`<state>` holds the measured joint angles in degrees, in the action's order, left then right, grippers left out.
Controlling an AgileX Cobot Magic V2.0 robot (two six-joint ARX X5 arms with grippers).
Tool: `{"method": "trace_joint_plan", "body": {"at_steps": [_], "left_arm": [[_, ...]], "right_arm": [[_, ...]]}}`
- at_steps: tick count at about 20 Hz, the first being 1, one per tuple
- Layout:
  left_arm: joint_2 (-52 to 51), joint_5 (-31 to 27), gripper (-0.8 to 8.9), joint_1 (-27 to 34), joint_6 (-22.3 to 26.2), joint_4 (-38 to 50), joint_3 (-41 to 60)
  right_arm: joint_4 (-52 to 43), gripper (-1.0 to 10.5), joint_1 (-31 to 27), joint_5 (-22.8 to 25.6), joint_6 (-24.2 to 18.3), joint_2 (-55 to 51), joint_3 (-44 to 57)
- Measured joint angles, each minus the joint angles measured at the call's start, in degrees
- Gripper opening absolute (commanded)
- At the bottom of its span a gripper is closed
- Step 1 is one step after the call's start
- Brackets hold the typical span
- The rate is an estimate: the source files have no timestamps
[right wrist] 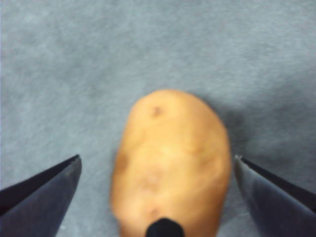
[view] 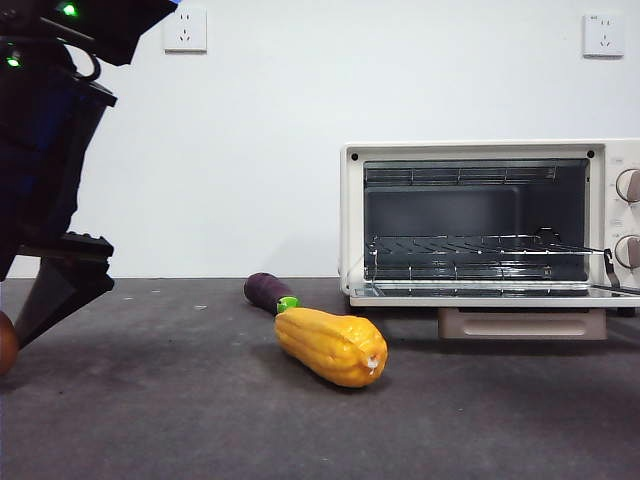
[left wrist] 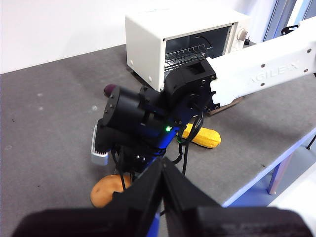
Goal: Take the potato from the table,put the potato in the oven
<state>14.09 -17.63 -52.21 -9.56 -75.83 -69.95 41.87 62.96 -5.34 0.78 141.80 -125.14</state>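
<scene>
the right gripper hangs over the potato, fingers apart either side (not gripping); lifting and the oven remain.

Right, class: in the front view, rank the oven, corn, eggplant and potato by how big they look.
1. Oven, clearly largest.
2. Corn, though it lies nearer the camera.
3. Eggplant, partly behind the corn.
Potato: only a sliver shows at the edge, so unranked.

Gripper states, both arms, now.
Left gripper: shut, holding nothing.
Right gripper: open, jaws either side of the potato, not gripping.
</scene>
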Motion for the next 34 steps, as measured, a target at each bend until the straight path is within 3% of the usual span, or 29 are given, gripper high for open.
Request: {"method": "trace_joint_plan", "body": {"at_steps": [3,5,6,14,19,24,28,34], "left_arm": [[0.0,-0.2,-0.06,-0.15,0.5,0.0,0.0],[0.0,-0.2,-0.06,-0.15,0.52,0.0,0.0],[0.0,-0.2,-0.06,-0.15,0.52,0.0,0.0],[0.0,0.02,-0.06,-0.22,0.5,0.0,0.0],[0.0,0.04,-0.06,-0.22,0.52,0.0,0.0],[0.0,0.02,-0.06,-0.22,0.55,0.0,0.0],[0.0,0.02,-0.06,-0.24,0.55,0.0,0.0],[0.0,-0.2,-0.05,-0.24,0.55,0.0,0.0]], "right_arm": [[2.01,3.9,0.37,0.04,-0.15,0.0,0.0],[3.02,0.2,0.46,0.04,-0.09,0.0,0.0],[3.02,-0.1,0.57,0.13,-0.13,0.0,0.0],[5.31,0.0,1.05,0.28,3.69,0.0,-0.98],[19.12,0.0,0.35,0.48,4.59,0.04,-12.85],[35.15,0.0,-1.07,4.59,4.61,0.04,-28.89],[35.69,0.0,-1.97,6.67,4.61,0.0,-34.88],[35.76,0.0,-1.88,5.09,4.63,-2.8,-33.53]]}}
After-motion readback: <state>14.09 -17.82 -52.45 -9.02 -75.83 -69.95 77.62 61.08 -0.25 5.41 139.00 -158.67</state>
